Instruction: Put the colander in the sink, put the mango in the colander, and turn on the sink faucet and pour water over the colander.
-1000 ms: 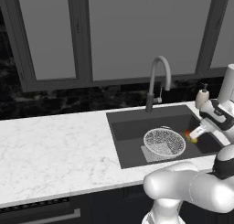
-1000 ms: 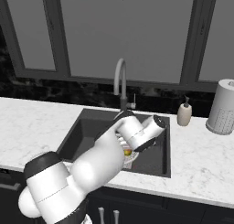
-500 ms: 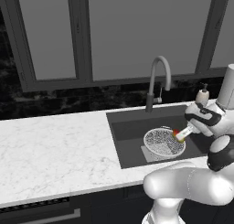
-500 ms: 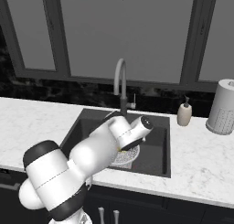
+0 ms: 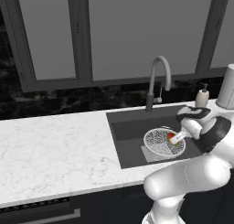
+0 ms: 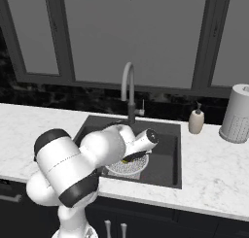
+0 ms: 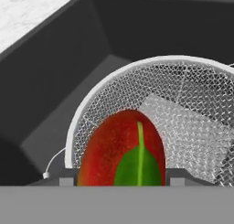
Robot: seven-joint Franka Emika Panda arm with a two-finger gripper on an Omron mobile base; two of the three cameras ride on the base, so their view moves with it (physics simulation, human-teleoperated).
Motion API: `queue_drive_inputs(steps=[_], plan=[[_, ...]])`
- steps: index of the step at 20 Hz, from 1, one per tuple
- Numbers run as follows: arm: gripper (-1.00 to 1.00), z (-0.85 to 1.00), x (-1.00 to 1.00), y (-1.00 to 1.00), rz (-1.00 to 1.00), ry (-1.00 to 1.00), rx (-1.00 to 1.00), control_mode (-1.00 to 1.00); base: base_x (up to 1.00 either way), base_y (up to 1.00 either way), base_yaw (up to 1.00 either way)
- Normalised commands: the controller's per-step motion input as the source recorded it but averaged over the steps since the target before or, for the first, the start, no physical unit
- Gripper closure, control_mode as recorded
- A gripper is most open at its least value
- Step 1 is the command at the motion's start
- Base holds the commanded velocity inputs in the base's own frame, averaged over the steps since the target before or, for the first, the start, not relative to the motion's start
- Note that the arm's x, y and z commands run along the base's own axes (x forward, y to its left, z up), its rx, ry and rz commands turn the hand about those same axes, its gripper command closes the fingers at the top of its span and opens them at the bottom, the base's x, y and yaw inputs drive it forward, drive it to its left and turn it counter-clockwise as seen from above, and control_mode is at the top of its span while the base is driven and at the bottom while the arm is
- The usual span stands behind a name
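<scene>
The colander of silvery mesh sits on the floor of the dark sink, toward its front. My gripper hangs at the colander's right rim, shut on the red-and-yellow mango. In the hand view the mango, with a green leaf on it, sits between my fingertips just above the colander mesh. From the right base view my forearm covers part of the colander, and the gripper is low over it. The sink faucet arches behind the basin, and no water shows.
A beige soap dispenser and a pale cylindrical canister stand on the marble right of the sink. White marble counter stretches to the left. Dark window panes rise behind the faucet.
My gripper has carried the mango leftward from the sink's right side to over the colander's right rim. The colander has stayed put.
</scene>
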Motion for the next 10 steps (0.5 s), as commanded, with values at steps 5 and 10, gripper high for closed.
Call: queue_drive_inputs(steps=[5, 10], plan=[[1.0, -0.27, 0.2, 0.0, 0.0, 0.0, 0.0, -1.0, 0.0, 0.0, 0.0], [1.0, -0.28, 0.06, 0.0, 0.0, 0.0, 0.0, -1.0, 0.0, 0.0, 0.0]])
